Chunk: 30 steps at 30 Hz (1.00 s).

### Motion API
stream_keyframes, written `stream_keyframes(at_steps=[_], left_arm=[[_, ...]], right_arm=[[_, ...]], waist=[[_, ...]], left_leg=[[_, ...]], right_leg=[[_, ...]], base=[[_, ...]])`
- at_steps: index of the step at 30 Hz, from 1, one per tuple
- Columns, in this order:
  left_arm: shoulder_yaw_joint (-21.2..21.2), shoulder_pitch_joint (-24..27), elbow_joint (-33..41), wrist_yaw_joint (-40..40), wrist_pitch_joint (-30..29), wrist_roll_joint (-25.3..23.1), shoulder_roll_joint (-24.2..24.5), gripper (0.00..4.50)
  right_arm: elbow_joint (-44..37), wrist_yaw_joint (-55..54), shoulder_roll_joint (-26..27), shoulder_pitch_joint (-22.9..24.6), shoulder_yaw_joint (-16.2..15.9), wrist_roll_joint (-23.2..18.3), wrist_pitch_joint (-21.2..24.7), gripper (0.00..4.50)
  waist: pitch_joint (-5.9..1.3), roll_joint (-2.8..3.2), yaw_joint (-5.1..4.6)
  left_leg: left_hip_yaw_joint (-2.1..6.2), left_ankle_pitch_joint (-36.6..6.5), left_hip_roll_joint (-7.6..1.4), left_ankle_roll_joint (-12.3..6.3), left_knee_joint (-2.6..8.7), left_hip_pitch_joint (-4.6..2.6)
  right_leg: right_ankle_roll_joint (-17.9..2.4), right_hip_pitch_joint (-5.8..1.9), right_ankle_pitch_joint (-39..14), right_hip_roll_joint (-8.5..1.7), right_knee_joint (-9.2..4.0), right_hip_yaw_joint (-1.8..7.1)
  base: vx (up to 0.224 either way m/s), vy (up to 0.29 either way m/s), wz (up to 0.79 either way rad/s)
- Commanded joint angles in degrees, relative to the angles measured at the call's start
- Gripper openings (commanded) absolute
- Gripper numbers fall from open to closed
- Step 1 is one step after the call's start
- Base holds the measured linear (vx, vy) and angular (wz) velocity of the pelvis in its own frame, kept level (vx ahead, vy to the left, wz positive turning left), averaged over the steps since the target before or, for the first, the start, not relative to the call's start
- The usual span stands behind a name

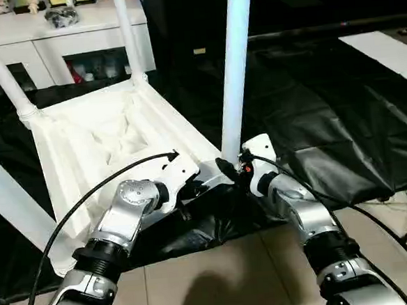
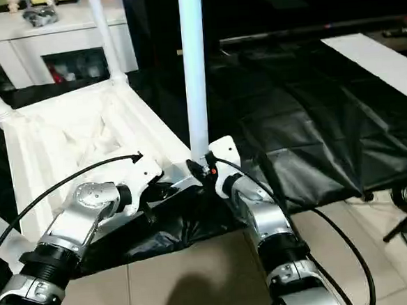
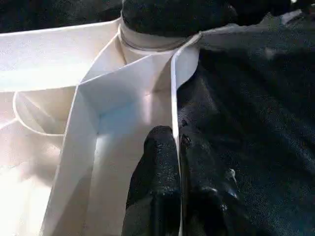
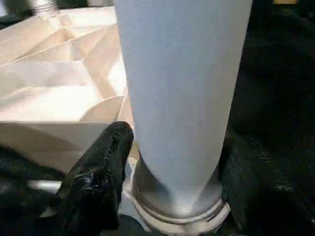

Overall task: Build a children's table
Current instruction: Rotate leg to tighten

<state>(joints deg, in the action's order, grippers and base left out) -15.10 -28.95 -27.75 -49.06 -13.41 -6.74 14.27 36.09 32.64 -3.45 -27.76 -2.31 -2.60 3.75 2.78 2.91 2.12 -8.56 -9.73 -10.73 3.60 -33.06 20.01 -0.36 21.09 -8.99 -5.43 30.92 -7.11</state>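
**Robot grips fourth leg at near corner of upturned table**

The white tabletop (image 1: 98, 142) lies underside up on a black sheet (image 1: 327, 116) spread over a raised table, its ribs facing the camera. At its nearest corner an upright leg (image 1: 234, 73) stands in the corner socket, and the right gripper (image 1: 231, 170) is closed around the leg's base, one black finger (image 4: 98, 167) on each side of the tube. The left gripper (image 3: 178, 182) is pinched on the tabletop's thin side rim just beside that same corner, one finger inside the rim and one outside. Two more legs (image 1: 126, 32) rise from the tabletop's far corners, and another leg (image 1: 15, 200) crosses near its left side. Beyond the tabletop's far edge stands a white cabinet (image 1: 63, 37) with small items on top. Bare tiled floor (image 1: 219, 277) opens on the near side of the tabletop, below the grippers; the sheet runs wide to its right.
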Motion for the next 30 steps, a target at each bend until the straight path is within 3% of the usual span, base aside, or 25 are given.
stream_keyframes(at_steps=[1, 4, 7, 8, 9, 12, 14, 15, 17, 18, 22, 27, 30], left_arm=[[-2.43, -1.33, 1.91, -3.9, 3.87, 1.38, 0.78, 0.0], [-2.3, -0.85, 2.26, -7.41, 5.22, 2.29, 2.83, 0.0], [-1.69, -0.27, 2.95, -12.49, 6.0, 4.12, 5.17, 0.0], [-1.69, -0.27, 2.95, -12.49, 6.0, 4.12, 5.17, 0.0], [-1.52, -0.18, 3.14, -13.66, 5.88, 4.58, 5.74, 0.0], [-1.36, -0.44, 2.75, -17.62, 6.49, 5.73, 7.81, 0.0], [-1.37, -0.79, 2.21, -19.22, 6.9, 6.21, 8.66, 0.0], [-1.56, -1.29, 1.44, -20.6, 7.63, 6.47, 9.43, 0.0], [-1.72, -1.71, 0.81, -21.45, 8.16, 6.6, 9.87, 0.0], [-1.79, -2.01, 0.39, -22.09, 8.38, 6.74, 10.08, 0.0], [-2.24, -3.45, -1.72, -24.31, 9.27, 6.56, 10.56, 0.0], [-2.32, -4.18, -3.08, -25.44, 9.84, 6.58, 10.86, 0.0], [-2.19, -4.64, -3.95, -25.79, 10.12, 6.81, 10.83, 0.0]], right_arm=[[0.62, 10.12, -2.34, 0.41, -5.18, 0.23, -0.6, 3.08], [1.39, 15.28, -5.37, -0.5, -5.83, 0.2, -2.14, 3.08], [2.35, 22.05, -8.34, -2.26, -6.89, -0.13, -3.15, 3.08], [2.35, 22.05, -8.34, -2.26, -6.89, -0.13, -3.15, 3.08], [2.57, 23.71, -8.99, -2.74, -7.26, -0.15, -3.29, 3.08], [4.0, 29.24, -10.66, -4.49, -8.8, 0.47, -4.83, 3.08], [4.75, 31.8, -11.23, -5.29, -9.49, 0.58, -5.41, 3.08], [5.55, 34.46, -11.7, -6.11, -10.07, 0.54, -5.77, 3.08], [6.18, 36.25, -11.93, -6.68, -10.4, 0.43, -5.97, 2.83], [6.68, 37.4, -12.03, -7.11, -10.6, 0.34, -6.21, 2.83], [7.9, 41.72, -12.13, -8.48, -11.62, 0.03, -5.59, 2.6], [9.53, 43.31, -11.97, -9.26, -11.69, -0.38, -6.38, 2.49], [9.61, 44.17, -11.64, -9.02, -11.44, -0.86, -6.15, 2.49]], waist=[[-2.66, -0.26, 0.02], [-2.96, -0.46, 0.4], [-3.68, -0.96, 1.39], [-3.79, -0.96, 1.76], [-3.78, -1.05, 2.34], [-4.51, -1.92, 3.66], [-4.54, -1.65, 4.25], [-4.51, -1.98, 4.25], [-4.29, -1.68, 4.65], [-4.19, -1.8, 4.68], [-3.81, -1.68, 4.9], [-3.74, -1.62, 4.94], [-3.93, -1.71, 5.05]], left_leg=[[1.27, -34.01, -1.96, 0.05, 4.94, -1.24], [0.98, -30.4, -2.12, -0.56, 4.95, -0.68], [0.23, -21.45, -2.36, -2.11, 4.69, 0.34], [-0.03, -19.89, -2.33, -2.48, 4.47, 0.33], [-0.66, -18.04, -2.38, -3.19, 4.1, -0.21], [-1.17, -9.51, -2.28, -5.05, 3.25, 0.81], [-1.22, -5.89, -2.21, -6.86, 2.67, 1.3], [-1.28, -5.95, -2.25, -7.12, 2.64, 1.31], [-1.27, -7.91, -2.41, -6.96, 2.74, 1.07], [-1.27, -8.82, -2.45, -6.63, 2.83, 1.04], [-1.17, -13.81, -2.73, -3.75, 3.32, 0.43], [-1.02, -15.92, -2.81, -2.23, 3.6, 0.41], [-1.0, -14.52, -2.76, -2.36, 3.5, 0.59]], right_leg=[[-3.88, -0.5, -34.59, -3.95, -4.96, 2.06], [-5.95, -0.82, -30.83, -4.12, -4.26, 2.69], [-10.69, -1.3, -19.25, -3.82, -2.32, 3.58], [-11.43, -1.18, -17.47, -3.82, -2.06, 3.75], [-12.98, -0.58, -15.28, -3.68, -1.9, 4.03], [-14.44, -1.22, -8.74, -3.58, -0.11, 4.39], [-15.48, -0.98, -3.31, -3.33, 0.84, 4.33], [-15.43, -0.96, -3.2, -3.27, 0.81, 4.3], [-15.22, -0.64, -6.18, -3.21, 0.56, 4.22], [-14.97, -0.65, -7.59, -3.21, 0.4, 4.22], [-13.52, -0.25, -15.09, -3.19, -0.29, 4.45], [-12.91, -0.29, -17.09, -3.38, -0.39, 4.62], [-13.1, -0.53, -15.0, -3.43, -0.1, 4.64]], base=[[0.0, 0.0, 0.0], [0.0, 0.0, 0.0], [0.0, 0.0, 0.0], [0.05, -0.04, 0.08], [0.05, -0.04, 0.08], [0.051, -0.052, 0.06], [0.0, 0.0, 0.0], [0.0, 0.0, 0.0], [0.0, 0.0, 0.0], [0.0, 0.0, 0.0], [0.0, 0.0, 0.0], [0.0, 0.0, 0.0], [0.0, 0.0, 0.0]])
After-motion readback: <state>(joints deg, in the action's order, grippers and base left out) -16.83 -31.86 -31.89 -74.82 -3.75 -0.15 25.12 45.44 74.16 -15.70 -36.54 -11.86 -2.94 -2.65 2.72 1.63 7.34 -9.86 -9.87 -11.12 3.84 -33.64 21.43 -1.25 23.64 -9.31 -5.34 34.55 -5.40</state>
